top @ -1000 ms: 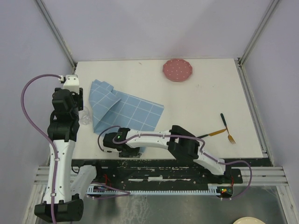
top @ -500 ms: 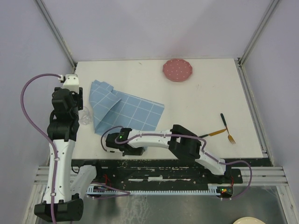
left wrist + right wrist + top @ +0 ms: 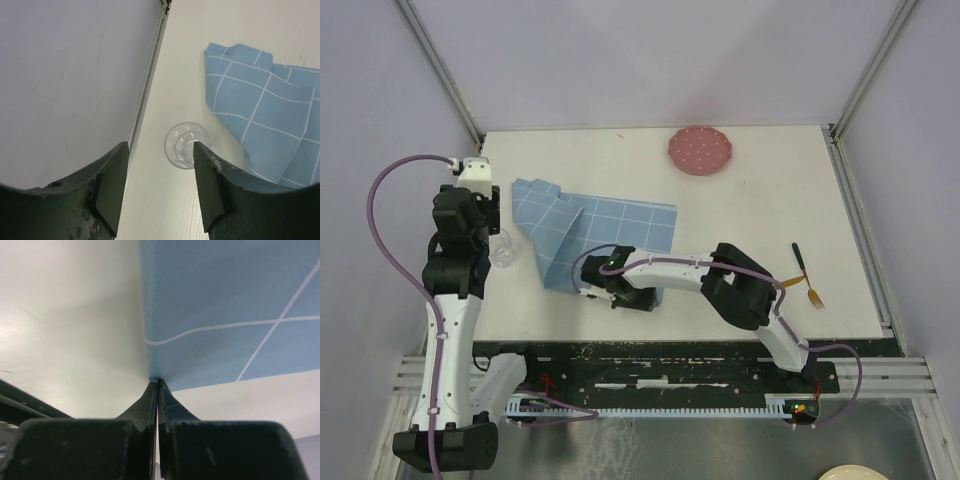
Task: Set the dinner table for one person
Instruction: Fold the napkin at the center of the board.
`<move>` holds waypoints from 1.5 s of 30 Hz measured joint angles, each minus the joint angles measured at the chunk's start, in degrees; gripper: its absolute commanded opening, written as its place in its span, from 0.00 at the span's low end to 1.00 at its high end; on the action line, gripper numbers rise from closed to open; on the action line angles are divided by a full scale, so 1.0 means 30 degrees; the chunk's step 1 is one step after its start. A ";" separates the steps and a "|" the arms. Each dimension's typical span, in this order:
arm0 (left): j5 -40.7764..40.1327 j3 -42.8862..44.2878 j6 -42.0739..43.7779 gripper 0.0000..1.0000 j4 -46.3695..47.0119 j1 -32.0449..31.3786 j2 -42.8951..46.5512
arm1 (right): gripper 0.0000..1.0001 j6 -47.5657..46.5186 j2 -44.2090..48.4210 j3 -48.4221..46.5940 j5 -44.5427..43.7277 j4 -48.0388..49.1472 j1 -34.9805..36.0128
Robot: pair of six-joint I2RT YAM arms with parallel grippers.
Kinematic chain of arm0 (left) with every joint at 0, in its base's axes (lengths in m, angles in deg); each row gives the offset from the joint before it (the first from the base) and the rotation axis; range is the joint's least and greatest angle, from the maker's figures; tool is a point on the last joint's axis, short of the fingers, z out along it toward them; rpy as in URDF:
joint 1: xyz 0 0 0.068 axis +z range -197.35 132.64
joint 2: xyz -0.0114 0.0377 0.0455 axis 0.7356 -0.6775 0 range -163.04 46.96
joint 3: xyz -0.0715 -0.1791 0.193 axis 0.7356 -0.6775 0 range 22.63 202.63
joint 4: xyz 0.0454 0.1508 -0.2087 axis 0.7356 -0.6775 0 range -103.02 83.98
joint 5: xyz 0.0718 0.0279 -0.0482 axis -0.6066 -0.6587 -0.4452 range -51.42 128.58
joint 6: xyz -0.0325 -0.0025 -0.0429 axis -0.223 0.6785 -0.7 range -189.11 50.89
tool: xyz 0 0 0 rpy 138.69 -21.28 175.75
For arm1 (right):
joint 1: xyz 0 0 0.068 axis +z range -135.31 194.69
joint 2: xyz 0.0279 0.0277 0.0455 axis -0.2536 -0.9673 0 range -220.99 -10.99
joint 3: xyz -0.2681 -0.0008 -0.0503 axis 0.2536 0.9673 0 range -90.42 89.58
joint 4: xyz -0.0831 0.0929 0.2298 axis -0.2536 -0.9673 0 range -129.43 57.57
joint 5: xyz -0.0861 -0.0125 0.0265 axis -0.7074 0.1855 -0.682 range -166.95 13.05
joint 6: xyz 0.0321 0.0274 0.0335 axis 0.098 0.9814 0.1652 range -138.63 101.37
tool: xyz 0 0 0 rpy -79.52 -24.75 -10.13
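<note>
The blue grid-patterned placemat (image 3: 605,235) lies partly folded on the left half of the white dinner table (image 3: 770,200). My right gripper (image 3: 642,296) is shut on the placemat's near corner. In the right wrist view the cloth (image 3: 225,305) fans out from the closed fingertips of the right gripper (image 3: 157,381). My left gripper (image 3: 492,232) hangs open above a clear glass (image 3: 503,252) near the table's left edge. In the left wrist view the glass (image 3: 186,146) stands upright just beyond the open left gripper (image 3: 160,146), partly behind the right finger (image 3: 210,185), apart from the placemat (image 3: 265,115).
A pink dotted plate (image 3: 700,150) sits at the table's far edge. A gold fork (image 3: 810,292) and a dark-handled utensil (image 3: 798,255) lie at the right, beside the right arm's elbow. Purple walls and a metal frame (image 3: 150,80) bound the table.
My right gripper has shut on the placemat's near corner and pulled it to the right, dragging the cloth along, still folded at its left. The left arm and the glass have stayed where they were.
</note>
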 measured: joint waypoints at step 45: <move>0.1639 0.0845 -0.0015 0.61 0.1064 0.0000 -0.1610 | 0.02 -0.2834 0.5268 1.0076 0.1596 -0.0954 -1.1715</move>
